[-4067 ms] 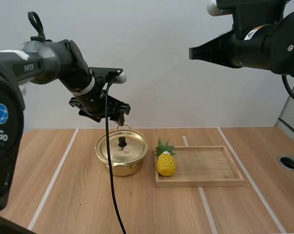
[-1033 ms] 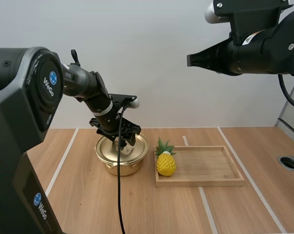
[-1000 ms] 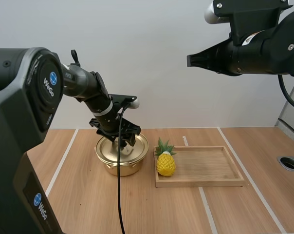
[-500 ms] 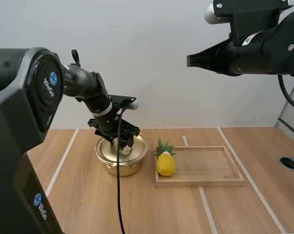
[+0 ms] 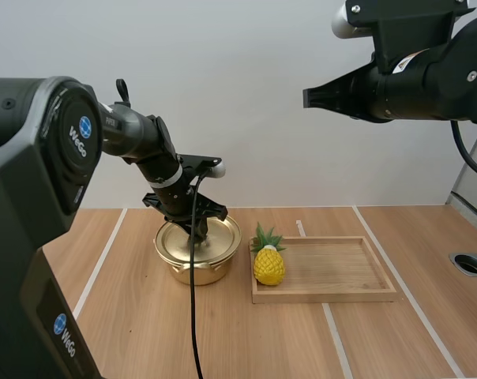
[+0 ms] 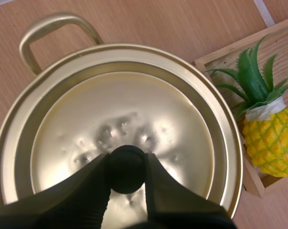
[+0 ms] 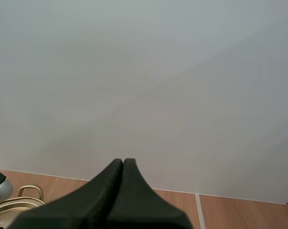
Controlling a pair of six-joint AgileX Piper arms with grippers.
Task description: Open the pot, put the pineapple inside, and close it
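Round gold metal pot, two-handled: stood on the light wooden table and closed by its domed gold lid. The black round knob at the lid's centre is pinched between the fingers of the left gripper. Yellow toy pineapple with green leaves: lying on its side in the left end of the shallow rectangular wooden tray, just beside the pot. Right gripper: held high above the table, fingers pressed together on nothing.

Left arm angles down, left gripper pinching a knob. Right arm raised high, right gripper fingers pressed together
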